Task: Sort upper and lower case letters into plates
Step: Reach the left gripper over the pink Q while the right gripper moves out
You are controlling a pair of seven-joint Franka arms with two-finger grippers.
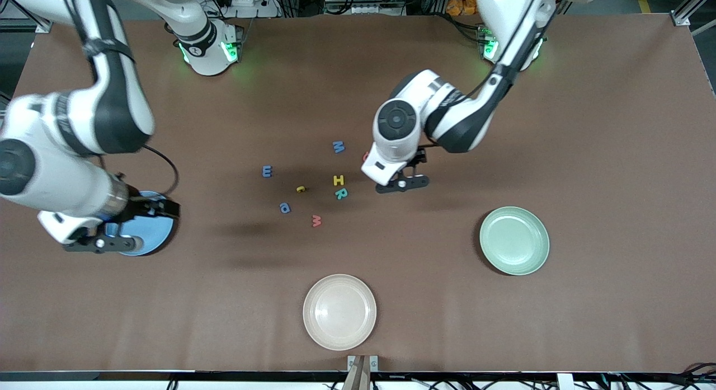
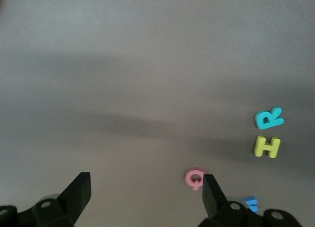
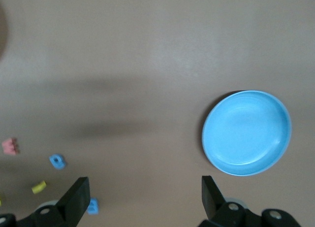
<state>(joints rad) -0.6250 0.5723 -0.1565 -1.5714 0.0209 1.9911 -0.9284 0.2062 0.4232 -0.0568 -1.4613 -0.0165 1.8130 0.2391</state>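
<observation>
Cream plate [image 1: 339, 312] apart, perhaps unused.

A big brown table [image 1: 587, 155] holds everything. Three round plates sit on it. The blue plate [image 1: 146, 233] is at the right arm's end. The green plate [image 1: 514, 240] is toward the left arm's end. The cream plate [image 1: 339, 311] is closest to the front camera. In the middle lie small letters: a blue M [image 1: 338, 147], a blue E [image 1: 267, 171], a yellow H [image 1: 338, 181], a teal R [image 1: 341, 193], a tiny yellow letter [image 1: 301, 189], a blue a [image 1: 285, 208], a red m [image 1: 316, 220] and a pink Q [image 2: 195, 178].
</observation>
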